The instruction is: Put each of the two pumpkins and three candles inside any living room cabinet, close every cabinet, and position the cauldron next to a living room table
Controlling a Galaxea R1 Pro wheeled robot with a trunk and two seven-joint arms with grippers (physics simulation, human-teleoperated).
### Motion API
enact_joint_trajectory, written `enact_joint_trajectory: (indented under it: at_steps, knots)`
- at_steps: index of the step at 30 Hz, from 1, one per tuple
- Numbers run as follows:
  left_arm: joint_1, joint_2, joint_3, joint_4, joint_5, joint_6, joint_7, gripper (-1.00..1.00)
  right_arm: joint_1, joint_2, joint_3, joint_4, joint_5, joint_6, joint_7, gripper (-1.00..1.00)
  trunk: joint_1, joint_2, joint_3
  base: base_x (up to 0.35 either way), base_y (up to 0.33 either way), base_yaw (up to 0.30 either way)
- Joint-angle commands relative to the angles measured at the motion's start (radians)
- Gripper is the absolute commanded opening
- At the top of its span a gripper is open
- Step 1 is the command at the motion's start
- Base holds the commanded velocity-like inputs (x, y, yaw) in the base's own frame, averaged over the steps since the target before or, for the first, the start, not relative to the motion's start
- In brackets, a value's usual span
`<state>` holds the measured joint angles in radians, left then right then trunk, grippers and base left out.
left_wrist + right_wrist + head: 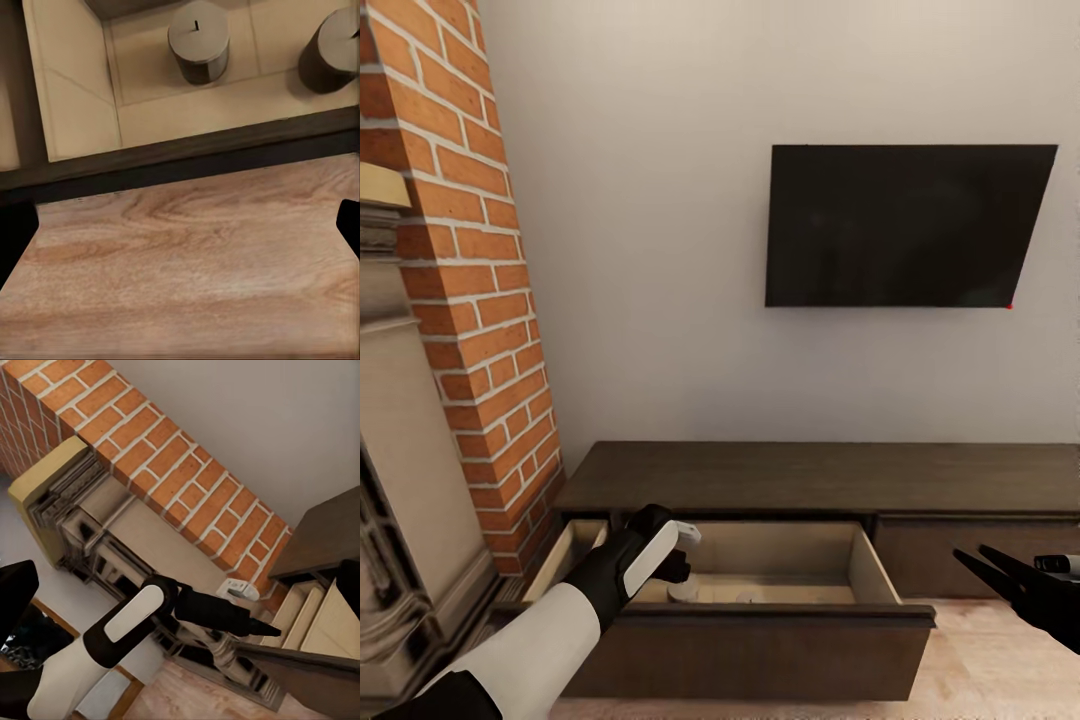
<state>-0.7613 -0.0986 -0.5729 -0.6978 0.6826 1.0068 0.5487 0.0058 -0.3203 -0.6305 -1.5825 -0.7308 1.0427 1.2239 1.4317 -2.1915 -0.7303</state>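
The long dark-brown cabinet (pixel 810 478) stands against the wall with its left drawer (pixel 760 640) pulled out. Two stubby grey candles stand upright on the drawer's pale floor, one (pixel 198 37) beside the other (pixel 330 49); in the head view they show as pale tops (pixel 686 592) just past my left hand. My left gripper (pixel 672 568) hangs over the drawer's left part, open and holding nothing, its fingertips (pixel 15 232) wide apart. My right gripper (pixel 988 568) hovers open in front of the cabinet's right half. Pumpkins, cauldron and table are out of view.
A red brick chimney (pixel 470 260) and the ornate grey fireplace (pixel 400 520) stand close on the left of the drawer. A black TV (pixel 905 225) hangs on the white wall above the cabinet. Light wooden floor (pixel 187 270) lies in front of the drawer.
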Motion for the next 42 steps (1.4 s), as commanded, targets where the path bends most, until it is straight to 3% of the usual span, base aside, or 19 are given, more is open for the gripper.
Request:
enact_joint_trajectory:
  at_steps: [1, 33, 42]
  knots:
    - [-0.001, 0.0, -0.004, 0.0, 0.011, 0.001, 0.01, 1.0, 0.0, 0.0, 0.0, -0.001, -0.001, 0.005, 0.001, 1.0, -0.004, 0.007, 0.002, -0.125, 0.0, 0.0]
    - [-0.001, -0.001, -0.004, -0.001, 0.011, -0.001, 0.011, 1.0, 0.0, 0.004, -0.011, -0.001, 0.001, 0.005, -0.001, 1.0, -0.127, 0.231, 0.103, -0.01, 0.0, 0.0]
    - [-0.001, -0.001, -0.004, -0.002, 0.011, -0.001, 0.011, 1.0, 0.0, 0.004, -0.006, -0.001, 0.001, 0.005, -0.003, 1.0, -0.161, 0.294, 0.131, -0.148, 0.0, 0.0]
